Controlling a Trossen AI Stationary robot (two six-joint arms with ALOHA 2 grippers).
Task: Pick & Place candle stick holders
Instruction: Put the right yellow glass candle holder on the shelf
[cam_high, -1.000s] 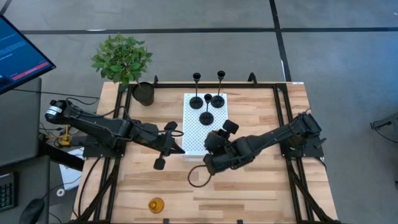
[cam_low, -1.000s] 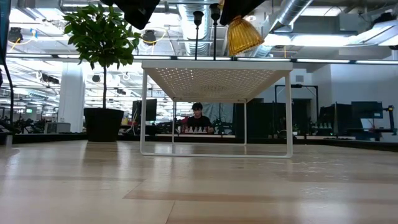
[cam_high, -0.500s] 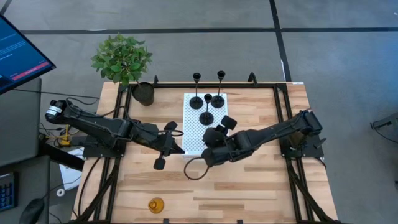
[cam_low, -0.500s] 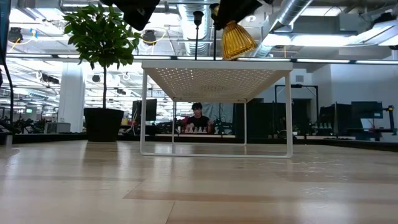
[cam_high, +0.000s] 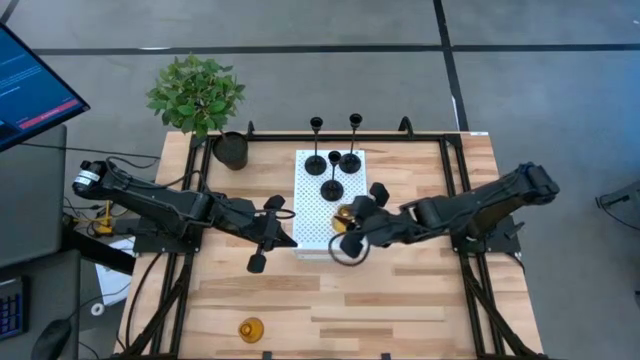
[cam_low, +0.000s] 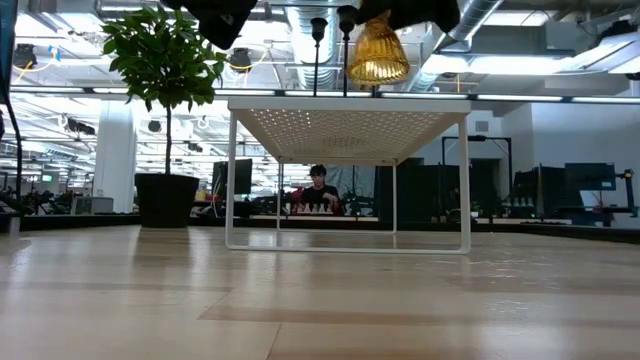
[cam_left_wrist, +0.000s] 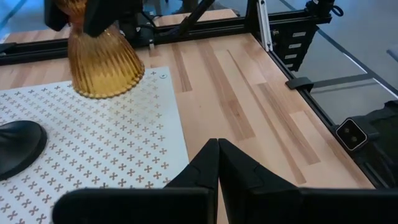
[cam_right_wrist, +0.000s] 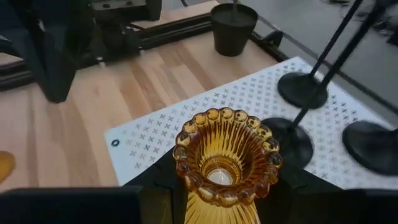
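Note:
An amber ribbed candle holder (cam_high: 343, 217) is in my right gripper (cam_high: 350, 224), over the near right corner of a white perforated stand (cam_high: 312, 205). It also shows in the low view (cam_low: 378, 55), just above the stand top (cam_low: 300, 103). Three black thin-stemmed holders (cam_high: 332, 188) stand by their disc bases on the stand's far part. A second amber holder (cam_high: 250, 328) sits on the table near the front edge. My left gripper (cam_high: 290, 240) is shut and empty, at the stand's near left corner. My right gripper pinches the amber holder's upper body, just under its scalloped rim (cam_right_wrist: 194, 200), between its two fingers. The fingers come about level from the table's right side. The holder stands upright with its flared base (cam_left_wrist: 102, 78) down, close over the stand top; whether it touches, I cannot tell.
A black pot with a green plant (cam_high: 230, 150) stands at the table's far left corner. Black frame rails (cam_high: 455, 200) run along the table's sides. A cable loop (cam_high: 345, 252) hangs under my right arm. Bare wood lies near and right of the stand.
My right gripper has carried the amber holder only a little, staying over the stand's near right corner. The holder has turned from tilted to upright.

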